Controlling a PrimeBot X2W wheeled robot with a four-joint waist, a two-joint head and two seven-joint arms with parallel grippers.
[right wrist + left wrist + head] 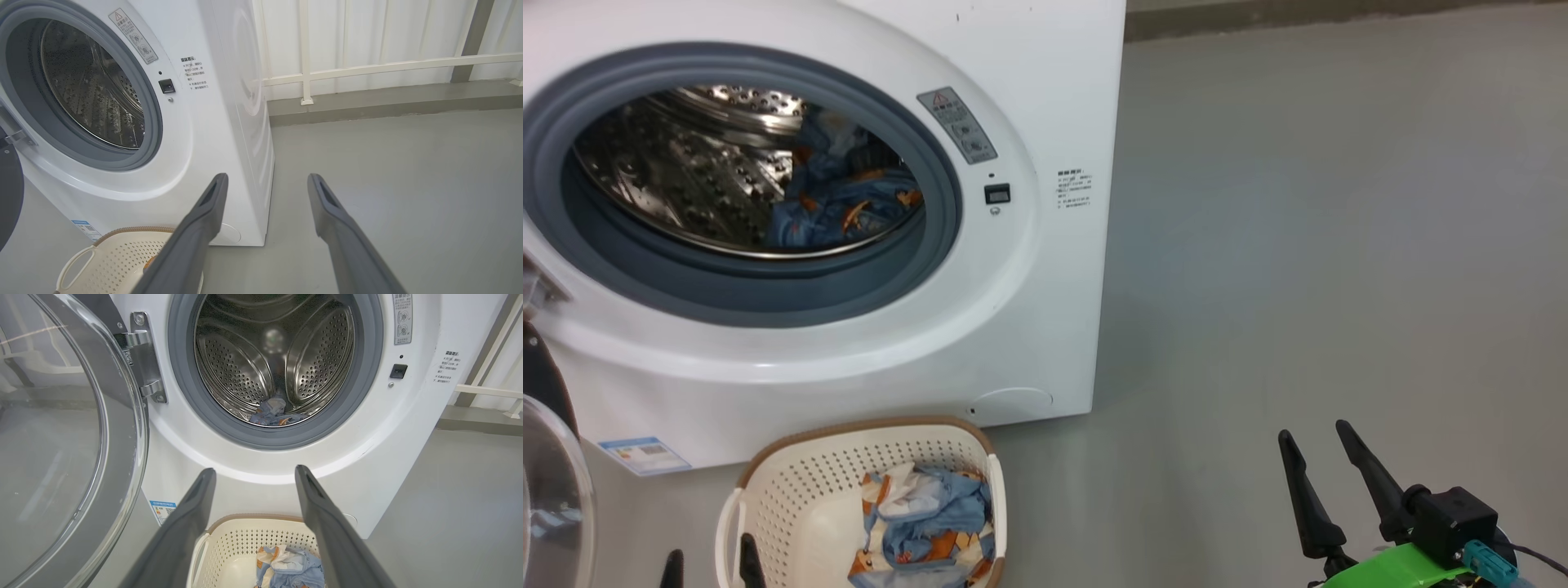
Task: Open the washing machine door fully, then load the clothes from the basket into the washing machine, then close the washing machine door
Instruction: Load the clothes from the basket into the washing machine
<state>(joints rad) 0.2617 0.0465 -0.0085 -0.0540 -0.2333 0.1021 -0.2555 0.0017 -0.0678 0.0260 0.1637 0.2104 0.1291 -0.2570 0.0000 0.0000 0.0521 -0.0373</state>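
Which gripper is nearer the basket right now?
Left. The left gripper, open, is at the left rim of the basket; the right gripper, open, stands well off to its right over the floor.

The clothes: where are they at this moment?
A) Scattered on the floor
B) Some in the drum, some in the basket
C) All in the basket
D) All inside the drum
B: some of the clothes lie inside the drum of the washing machine, and more garments sit in the basket in front of it.
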